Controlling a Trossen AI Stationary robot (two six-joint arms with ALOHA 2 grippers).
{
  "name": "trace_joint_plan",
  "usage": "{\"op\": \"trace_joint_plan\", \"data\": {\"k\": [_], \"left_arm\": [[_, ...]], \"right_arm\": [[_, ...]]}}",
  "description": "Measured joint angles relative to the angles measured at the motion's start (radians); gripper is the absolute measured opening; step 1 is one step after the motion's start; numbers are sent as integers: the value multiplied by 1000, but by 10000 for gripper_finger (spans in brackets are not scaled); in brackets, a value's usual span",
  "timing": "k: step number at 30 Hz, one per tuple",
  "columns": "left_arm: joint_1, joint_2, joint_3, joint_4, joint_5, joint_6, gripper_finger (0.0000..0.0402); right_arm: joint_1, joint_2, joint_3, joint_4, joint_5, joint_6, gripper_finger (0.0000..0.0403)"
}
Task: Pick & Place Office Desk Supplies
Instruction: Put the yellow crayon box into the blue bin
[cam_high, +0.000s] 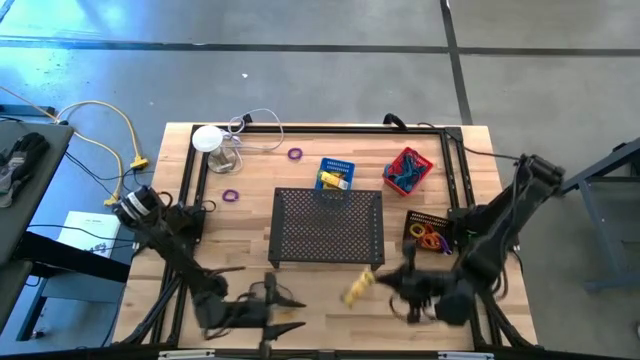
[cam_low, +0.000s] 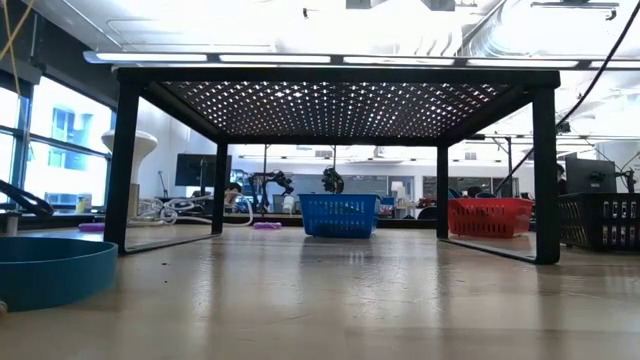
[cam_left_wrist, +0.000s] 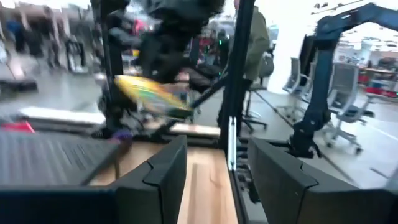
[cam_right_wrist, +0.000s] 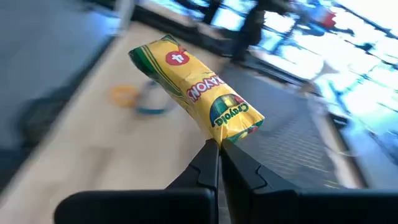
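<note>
A yellow Crayola crayon packet (cam_right_wrist: 196, 84) hangs in the air in front of the black mesh tray (cam_high: 328, 225), with my right gripper (cam_right_wrist: 219, 158) shut on it. In the high view the packet (cam_high: 358, 288) is over the table's near part, just left of my right gripper (cam_high: 385, 283). My left gripper (cam_left_wrist: 217, 180) stands open with nothing between its fingers, near the front edge at the left (cam_high: 280, 300). It faces the packet (cam_left_wrist: 152, 96). Two purple rings (cam_high: 295, 153) (cam_high: 231, 196) lie flat on the wood. My right gripper pinches the packet's end next to the Crayola logo (cam_right_wrist: 231, 132) between its two fingertips. The fingers come from the table's right, slanting a little down. The packet sticks out beyond them toward the left, tilted, lifted clear of the table.
A blue basket (cam_high: 336, 172) with yellow packets, a red basket (cam_high: 408, 170) and a black basket (cam_high: 430, 232) with orange rings stand around the tray's far and right sides. A white round-topped object (cam_high: 210, 140) with a cable stands at the far left. A blue ring (cam_low: 50, 270) lies near the front.
</note>
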Motion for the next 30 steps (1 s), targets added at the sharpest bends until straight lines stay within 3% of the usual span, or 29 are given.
{"op": "trace_joint_plan", "data": {"k": [4,7,11,16,20,23,26,30], "left_arm": [[-62,-1,0,101,-87,154,166],[-93,-1,0,135,-151,221,166],[-107,-1,0,142,-237,246,166],[-117,-2,0,142,-340,306,166],[-134,-21,0,146,-502,328,166],[-144,-36,0,149,-568,392,166],[-142,-42,0,146,-571,440,166],[-126,-45,0,146,-572,489,165]], "right_arm": [[-132,-92,0,-60,4,-10,3],[-272,-137,0,-68,-59,-75,3],[-490,-159,0,-67,-202,-202,3],[-795,-159,0,-37,-464,-342,3],[-973,-148,4,-14,-603,-375,3],[-1063,-103,32,-72,-656,-396,3],[-1102,-17,92,-143,-681,-411,3],[-1117,122,217,-283,-650,-418,3]]}}
